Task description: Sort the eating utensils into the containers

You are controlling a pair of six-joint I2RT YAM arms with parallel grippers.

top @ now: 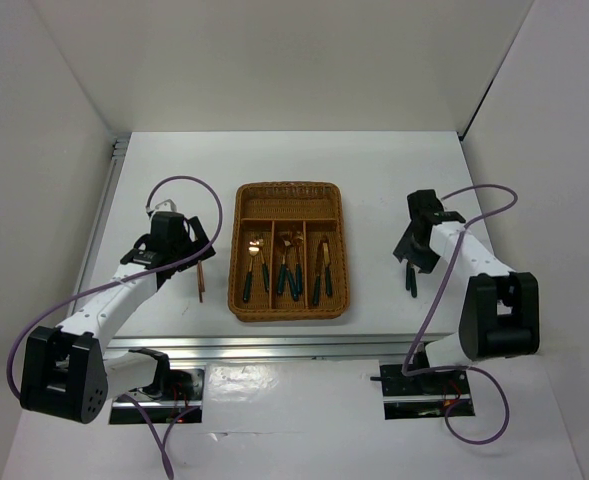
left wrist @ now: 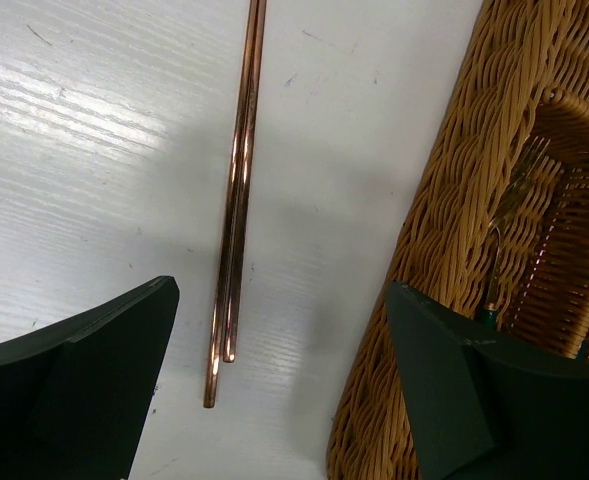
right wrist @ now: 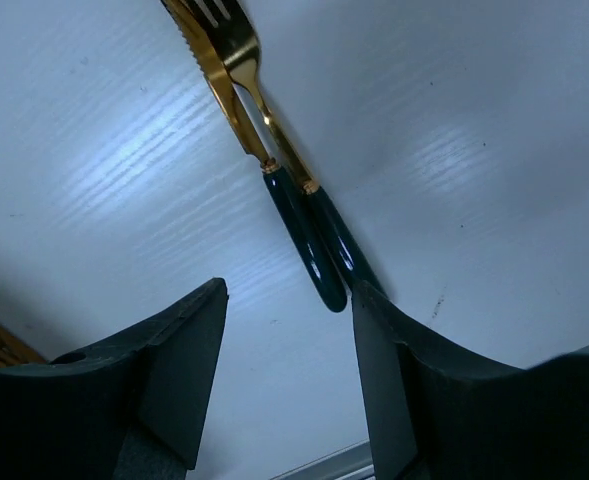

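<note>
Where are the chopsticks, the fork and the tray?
Chopsticks [left wrist: 236,200]: left wrist view, middle of the shafts.
Fork [right wrist: 289,150]: right wrist view, gold neck.
Tray [top: 289,187]: top view, far rim.

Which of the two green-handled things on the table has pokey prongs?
The fork, on the right of the pair in the right wrist view; the knife beside it has a toothed blade.

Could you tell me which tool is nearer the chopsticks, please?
Left. The left tool hangs open directly over the chopsticks beside the tray; the right tool is across the tray, over a knife and fork.
</note>
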